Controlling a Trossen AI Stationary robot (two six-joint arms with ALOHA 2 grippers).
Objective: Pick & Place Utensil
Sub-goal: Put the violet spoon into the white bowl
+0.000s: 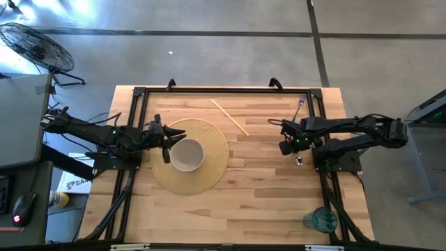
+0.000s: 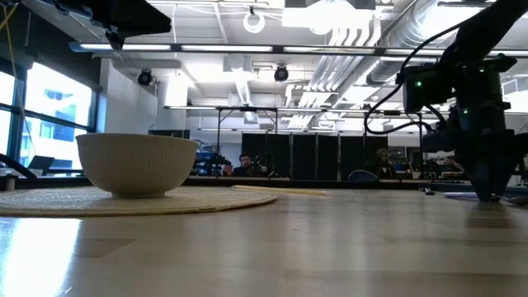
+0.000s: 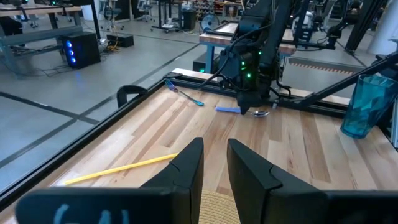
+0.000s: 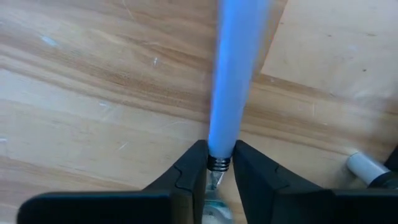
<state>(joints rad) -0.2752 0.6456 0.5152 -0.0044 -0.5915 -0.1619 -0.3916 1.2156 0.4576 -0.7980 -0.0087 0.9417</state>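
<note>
My right pincer [image 4: 217, 167] was down on the tabletop [image 1: 265, 188] at the right side, fingers pinched narrow around the spoon [image 4: 231, 81] at its blue handle's base. Spoon lay flat, not lifted. My left pincer [image 3: 214, 163] hung nearly closed, empty, by the bowl [image 1: 187, 155]. Lift and place remained.

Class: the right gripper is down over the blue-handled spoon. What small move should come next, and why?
Probably finish closing, then lift. The right gripper has its fingers on either side of the spoon, which lies flat on the table, far from the bowl.
</note>
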